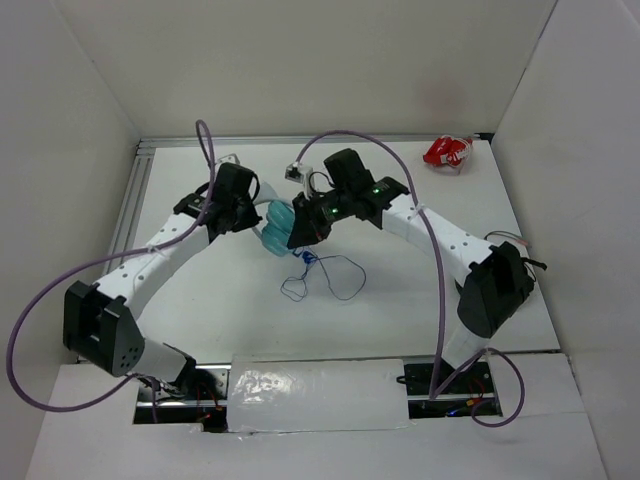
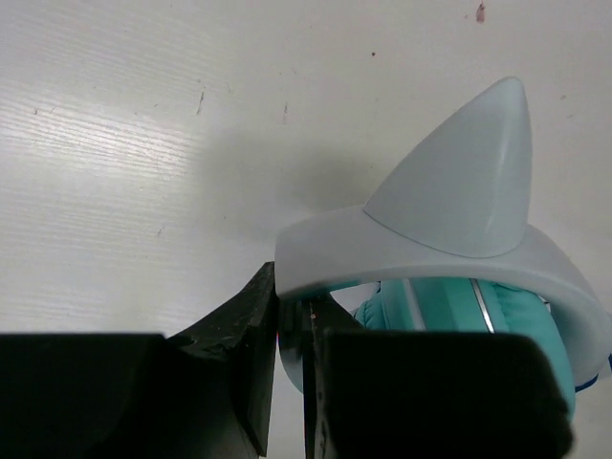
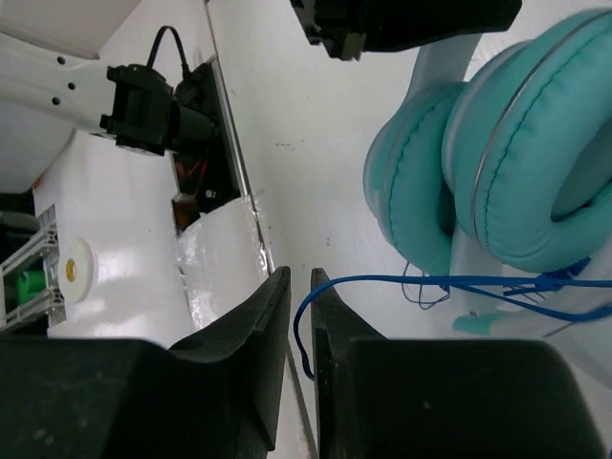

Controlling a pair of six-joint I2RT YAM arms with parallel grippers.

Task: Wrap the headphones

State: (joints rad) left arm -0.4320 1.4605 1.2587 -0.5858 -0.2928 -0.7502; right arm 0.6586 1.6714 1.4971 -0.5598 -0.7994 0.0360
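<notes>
The headphones sit between my two grippers at mid-table, with their teal ear cups pressed together. My left gripper is shut on the white headband, just beside a pointed ear; a teal cup shows below the band. My right gripper is shut on the thin dark-blue cord, which runs taut from the fingers to a tangle under the cups. The slack cord lies in loose loops on the table in front of the headphones. In the top view my right gripper is right beside the cups.
A small red and white object lies at the back right corner. White walls enclose the table on the left, back and right. A shiny taped patch covers the near edge between the arm bases. Purple cables arc over both arms.
</notes>
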